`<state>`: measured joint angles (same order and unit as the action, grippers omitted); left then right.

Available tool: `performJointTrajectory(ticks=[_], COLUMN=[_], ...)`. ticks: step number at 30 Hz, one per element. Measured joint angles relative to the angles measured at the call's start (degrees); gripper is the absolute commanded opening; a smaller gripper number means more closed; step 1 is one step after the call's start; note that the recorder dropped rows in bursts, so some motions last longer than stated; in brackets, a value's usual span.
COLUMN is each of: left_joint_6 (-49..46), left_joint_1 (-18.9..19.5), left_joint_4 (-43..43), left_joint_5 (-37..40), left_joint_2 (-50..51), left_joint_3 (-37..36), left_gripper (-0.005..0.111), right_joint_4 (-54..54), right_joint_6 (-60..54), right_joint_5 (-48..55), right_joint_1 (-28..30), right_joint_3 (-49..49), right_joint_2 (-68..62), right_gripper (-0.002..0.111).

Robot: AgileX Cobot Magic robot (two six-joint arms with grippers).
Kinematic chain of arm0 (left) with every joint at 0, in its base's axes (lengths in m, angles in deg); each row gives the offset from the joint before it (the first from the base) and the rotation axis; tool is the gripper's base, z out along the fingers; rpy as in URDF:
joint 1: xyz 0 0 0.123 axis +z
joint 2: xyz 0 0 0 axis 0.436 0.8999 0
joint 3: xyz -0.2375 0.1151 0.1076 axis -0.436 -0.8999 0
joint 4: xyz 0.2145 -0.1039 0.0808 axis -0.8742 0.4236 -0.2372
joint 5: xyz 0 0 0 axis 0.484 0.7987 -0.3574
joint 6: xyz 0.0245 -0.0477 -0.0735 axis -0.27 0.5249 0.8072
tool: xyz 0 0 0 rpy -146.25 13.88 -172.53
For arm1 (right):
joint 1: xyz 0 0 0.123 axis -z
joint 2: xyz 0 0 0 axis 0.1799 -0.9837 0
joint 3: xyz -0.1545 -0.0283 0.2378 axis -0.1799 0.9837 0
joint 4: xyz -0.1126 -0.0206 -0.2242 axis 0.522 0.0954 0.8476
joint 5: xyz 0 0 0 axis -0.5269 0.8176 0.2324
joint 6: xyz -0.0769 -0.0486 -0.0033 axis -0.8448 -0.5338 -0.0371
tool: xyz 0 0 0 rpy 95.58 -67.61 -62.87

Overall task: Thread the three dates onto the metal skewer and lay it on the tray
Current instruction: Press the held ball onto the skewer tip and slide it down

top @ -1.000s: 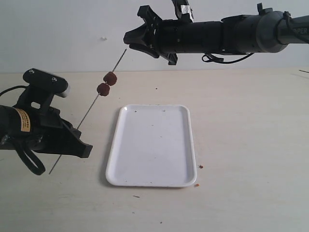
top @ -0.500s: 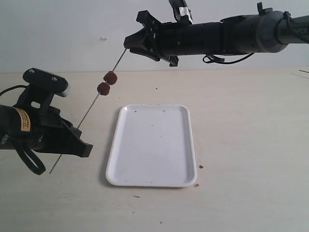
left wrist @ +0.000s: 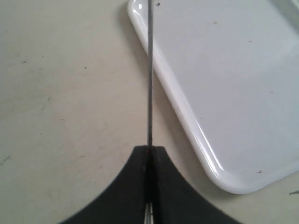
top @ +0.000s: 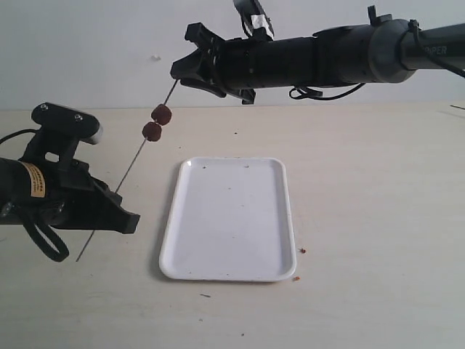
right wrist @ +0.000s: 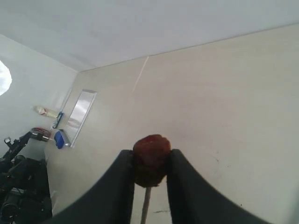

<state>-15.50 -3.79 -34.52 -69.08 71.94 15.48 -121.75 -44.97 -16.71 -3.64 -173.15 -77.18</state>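
Note:
The metal skewer (top: pixel 131 166) slants up from my left gripper (top: pixel 116 196), which is shut on its lower part; the left wrist view shows the rod (left wrist: pixel 149 84) leaving the closed fingertips beside the tray rim (left wrist: pixel 187 112). Two dates (top: pixel 162 114) (top: pixel 152 131) sit threaded on the upper half, touching each other. My right gripper (top: pixel 179 72) is at the skewer's top end, shut on the third date (right wrist: pixel 151 158). The skewer (right wrist: pixel 145 205) enters that date from below. The white tray (top: pixel 229 218) lies empty on the table.
Small brown crumbs (top: pixel 303 250) lie on the table by the tray's near right corner. A pale wall stands behind the table. The right arm (top: pixel 327 54) stretches across above the table's far edge.
My right gripper has moved left and slightly down with the date, onto the skewer's tip. The skewer's top and the two threaded dates shifted slightly left; the left gripper barely moved.

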Motion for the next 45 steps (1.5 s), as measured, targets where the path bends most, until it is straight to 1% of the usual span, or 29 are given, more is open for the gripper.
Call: performJointTrajectory(ticks=[6,14,17,27,31,42,45], left_joint_6=[2.6,6.2,7.2,7.4,7.4,7.5,7.9], left_joint_1=[0.0,0.0,0.8,3.6,3.7,3.7,3.7], left_joint_4=[0.0,-0.1,-0.5,-1.8,-2.0,-2.2,-2.2], left_joint_5=[-2.4,-3.6,-3.9,-5.4,-7.2,-7.6,-9.2], left_joint_2=[0.0,0.0,0.0,0.0,0.0,0.0,0.0], left_joint_3=[-0.1,-0.4,-0.4,-0.4,-0.4,1.5,1.5], left_gripper=[0.000,0.000,0.000,0.000,0.000,0.000,0.000], right_joint_4=[-1.1,-1.6,-1.7,-1.8,-1.9,-1.5,-1.5], right_joint_6=[0.0,-0.7,-0.9,-2.1,-2.2,-2.5,-3.1], right_joint_5=[0.0,0.7,1.0,2.5,2.8,4.2,5.1], right_joint_1=[0.0,0.0,0.0,-0.1,-0.1,-0.1,-0.1], right_joint_3=[-0.3,-0.3,-0.3,-0.4,-0.4,-0.4,-0.4], right_joint_2=[0.0,0.0,0.0,0.0,0.0,0.0,0.0], right_gripper=[0.024,0.024,0.024,0.024,0.024,0.024,0.024])
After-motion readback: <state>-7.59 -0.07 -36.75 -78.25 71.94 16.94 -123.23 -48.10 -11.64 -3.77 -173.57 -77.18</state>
